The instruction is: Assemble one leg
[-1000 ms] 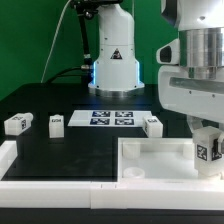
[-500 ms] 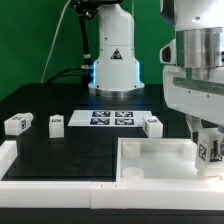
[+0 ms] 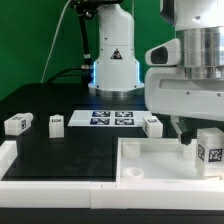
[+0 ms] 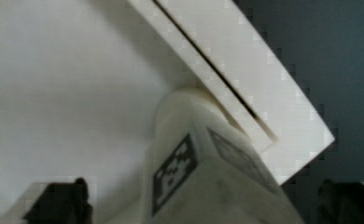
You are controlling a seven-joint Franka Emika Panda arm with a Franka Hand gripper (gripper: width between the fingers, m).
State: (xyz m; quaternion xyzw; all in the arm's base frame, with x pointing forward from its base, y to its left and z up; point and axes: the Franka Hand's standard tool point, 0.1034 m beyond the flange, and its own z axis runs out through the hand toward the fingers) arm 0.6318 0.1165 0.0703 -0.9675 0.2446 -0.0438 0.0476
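The arm's big white wrist fills the upper right of the exterior view. Under it, at the lower right, the leg (image 3: 210, 150) stands upright on the near right corner of the white tray (image 3: 150, 162), with its black-and-white tag facing the camera. I'd guess that corner holds one of the tray's round sockets, which would explain the leg standing there and not lying on the table.

The wrist view looks down along the same leg (image 4: 205, 168). It sits close against the tray's raised rim (image 4: 232, 70). The claw (image 4: 204, 205) is spread wide. One dark fingertip (image 4: 58, 200) shows on one side of the leg and its partner on the other, each with a clear gap to the plastic. So the claw holds nothing, and the leg stands by itself between the fingers.

I read the open straddle as a pause between grips. The fingers are placed so that closing them would catch the leg squarely, perhaps for another turn into the socket. I can't tell from here whether the leg is fully seated.

Three more legs (image 3: 17, 124) (image 3: 56, 122) (image 3: 152, 124) wait in a loose row on the black table (image 3: 70, 150) across the middle of the exterior view. The marker board (image 3: 112, 118) lies flat among them, in front of the arm's base (image 3: 113, 62).
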